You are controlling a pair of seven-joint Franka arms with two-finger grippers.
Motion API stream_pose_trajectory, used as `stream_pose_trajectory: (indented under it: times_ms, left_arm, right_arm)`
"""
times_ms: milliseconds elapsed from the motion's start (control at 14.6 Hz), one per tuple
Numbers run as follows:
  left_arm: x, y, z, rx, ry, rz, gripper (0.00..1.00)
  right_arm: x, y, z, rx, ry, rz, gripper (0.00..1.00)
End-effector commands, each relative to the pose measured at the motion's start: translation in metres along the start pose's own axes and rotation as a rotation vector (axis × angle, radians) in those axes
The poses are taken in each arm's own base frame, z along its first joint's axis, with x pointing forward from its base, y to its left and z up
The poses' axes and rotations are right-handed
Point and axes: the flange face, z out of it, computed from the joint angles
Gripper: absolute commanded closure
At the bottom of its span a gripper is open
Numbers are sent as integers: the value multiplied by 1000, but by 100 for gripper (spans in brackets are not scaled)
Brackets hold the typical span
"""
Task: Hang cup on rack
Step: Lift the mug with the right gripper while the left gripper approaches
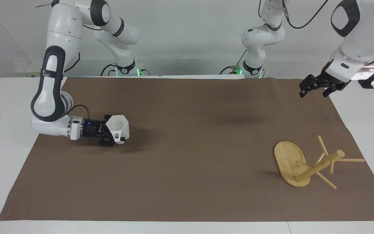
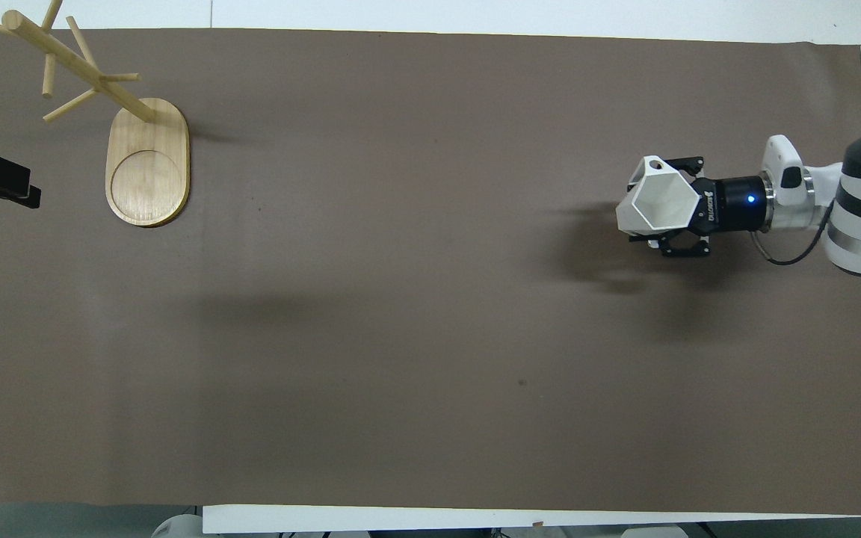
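In the facing view the right gripper point(image 1: 111, 138) is clamped on the small white faceted cup point(image 1: 118, 127), low over the brown mat point(image 1: 187, 182) at the right arm's end; the left gripper point(image 1: 315, 87) waits, fingers spread. In the overhead view the light bamboo mug rack point(image 2: 146, 161) stands well apart at the left arm's end, so carry level, handle loop toward a peg

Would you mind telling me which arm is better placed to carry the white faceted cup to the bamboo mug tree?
The right: its hand is already shut on the white faceted cup. The left hand hangs open and empty over the brown mat's edge, although nearer the bamboo mug tree.
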Motion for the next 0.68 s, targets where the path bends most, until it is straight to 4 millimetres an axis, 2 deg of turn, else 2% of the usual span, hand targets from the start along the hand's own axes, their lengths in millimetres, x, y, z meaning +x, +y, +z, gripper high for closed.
stream_pose_trajectory:
  times_ms: [0,137,273,410,478,615]
  left_arm:
    - [-16,-5,-2,16,-33,-17,0]
    - [-16,-16,-2,16,-21,-56,0]
    - [-9,8,6,20,28,-170,0]
    - [-6,62,10,18,84,-232,0]
    - [-4,83,10,10,101,-260,0]
    - [-4,143,9,-6,170,-248,0]
  right_arm:
    - [17,4,58,-45,8,57,83]
    - [35,5,107,-77,10,88,83]
    - [56,3,151,-116,-18,109,82]
    - [79,-3,194,-126,-52,138,82]
    - [92,-6,205,-153,-83,127,82]
    - [102,-15,228,-178,-132,116,82]
